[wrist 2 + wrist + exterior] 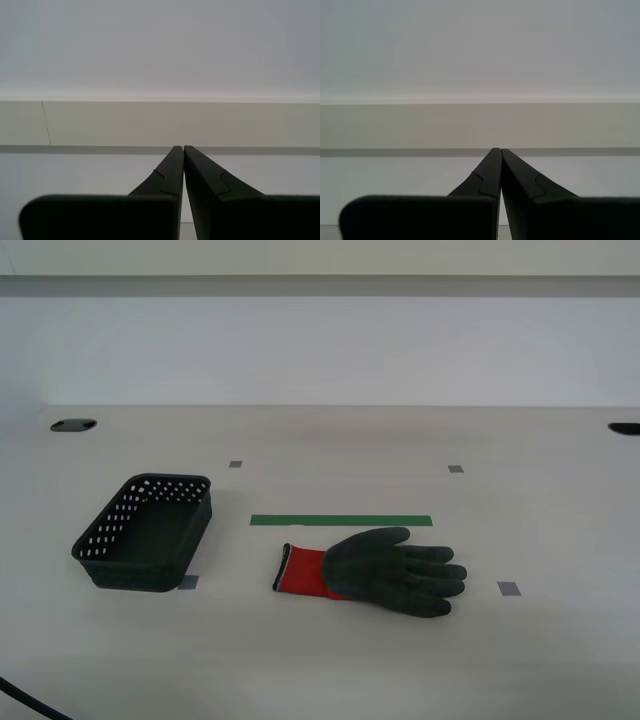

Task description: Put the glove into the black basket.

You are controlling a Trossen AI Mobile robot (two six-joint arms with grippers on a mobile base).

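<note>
So you are at the very start: nothing has been picked up yet. The glove [375, 570] lies flat on the table [330, 660] in the lower middle of the exterior view, red cuff toward the frame's left, dark fingers toward the right, just below a green tape strip [341, 520]. The black basket [146, 532] sits well apart from it at the left of the frame, and it looks empty. Neither arm shows in that view. My first gripper [496, 150] has its jaws pressed together on nothing, facing the wall; my second gripper [180, 148] is the same, tips touching. Next, I judge, you should bring one arm down over the glove, spread its jaws, and pinch the cuff or palm, since floppy fabric will sag when lifted.
</note>
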